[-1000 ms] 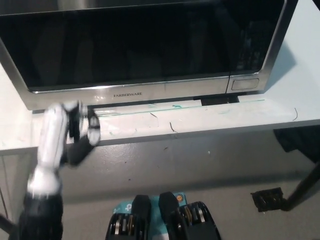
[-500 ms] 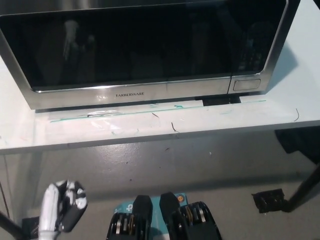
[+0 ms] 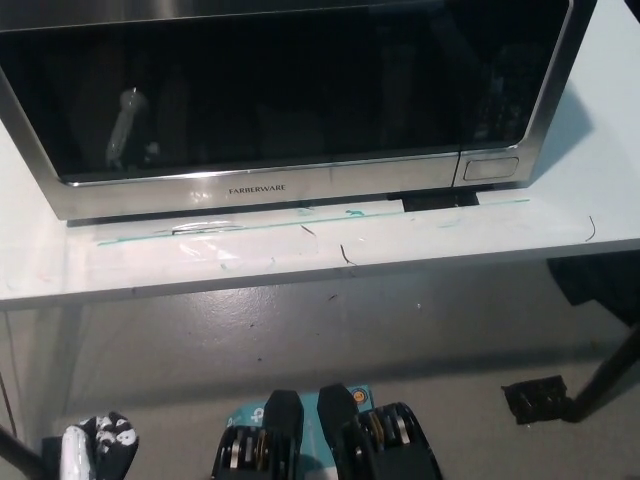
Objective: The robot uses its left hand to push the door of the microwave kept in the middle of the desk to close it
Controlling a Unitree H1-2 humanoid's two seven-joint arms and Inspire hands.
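Observation:
The stainless microwave (image 3: pixel 300 100) stands on the white desk (image 3: pixel 330 250) and fills the top of the head view. Its dark glass door (image 3: pixel 250 85) lies flush with the front, shut. My white left hand (image 3: pixel 95 450) sits at the bottom left corner, well below the desk edge and away from the microwave, mostly cut off by the frame. A faint reflection of it shows in the door glass. My right hand is out of view.
The desk's front edge (image 3: pixel 300 278) runs across the middle, with grey floor below it. A black stand base (image 3: pixel 540 398) and a leg rest on the floor at the lower right.
My left hand has dropped from the desk's front edge at the left down to the bottom left corner. The microwave door stays shut.

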